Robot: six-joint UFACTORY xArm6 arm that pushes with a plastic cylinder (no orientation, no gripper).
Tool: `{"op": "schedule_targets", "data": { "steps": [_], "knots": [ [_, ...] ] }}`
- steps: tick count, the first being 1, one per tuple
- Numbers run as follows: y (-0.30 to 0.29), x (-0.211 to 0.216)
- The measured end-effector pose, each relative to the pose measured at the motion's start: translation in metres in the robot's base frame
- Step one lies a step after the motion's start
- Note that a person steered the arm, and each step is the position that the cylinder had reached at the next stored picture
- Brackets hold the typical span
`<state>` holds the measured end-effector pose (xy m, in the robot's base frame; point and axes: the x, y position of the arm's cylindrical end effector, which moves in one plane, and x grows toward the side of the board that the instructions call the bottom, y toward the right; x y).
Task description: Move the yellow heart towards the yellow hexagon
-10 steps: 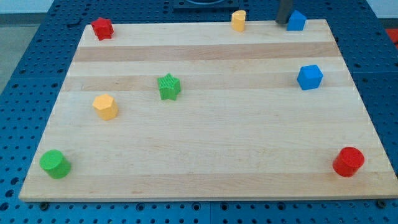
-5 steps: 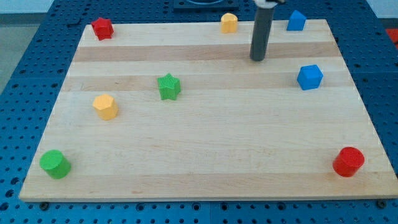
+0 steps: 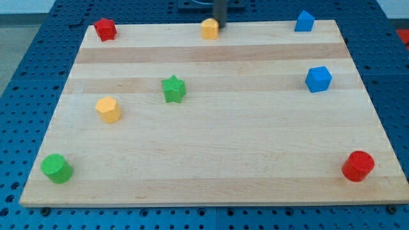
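The yellow heart [image 3: 209,29] sits at the board's top edge, a little left of centre. My tip [image 3: 220,23] is right beside it, on its upper right, touching or nearly touching it. The yellow hexagon [image 3: 108,109] stands on the board's left part, well below and left of the heart. The green star [image 3: 173,89] lies between them, to the hexagon's upper right.
A red block [image 3: 105,29] is at the top left corner. A green cylinder [image 3: 56,168] is at the bottom left. Two blue blocks stand at the top right [image 3: 304,21] and right [image 3: 318,79]. A red cylinder [image 3: 358,166] is at the bottom right. The wooden board [image 3: 217,153] lies on a blue pegboard.
My tip swung from the top right down over the board, then back up behind the yellow heart. The heart has slid left along the top edge.
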<state>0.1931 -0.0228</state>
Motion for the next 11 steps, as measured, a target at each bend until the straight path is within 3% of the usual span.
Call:
{"op": "schedule_targets", "data": {
  "steps": [1,3,4,5,6,8,11],
  "knots": [
    [-0.046,0.0],
    [0.015,0.001],
    [0.006,0.044],
    [-0.009,0.112],
    [-0.01,0.129],
    [0.045,0.077],
    [-0.083,0.073]
  ]
}}
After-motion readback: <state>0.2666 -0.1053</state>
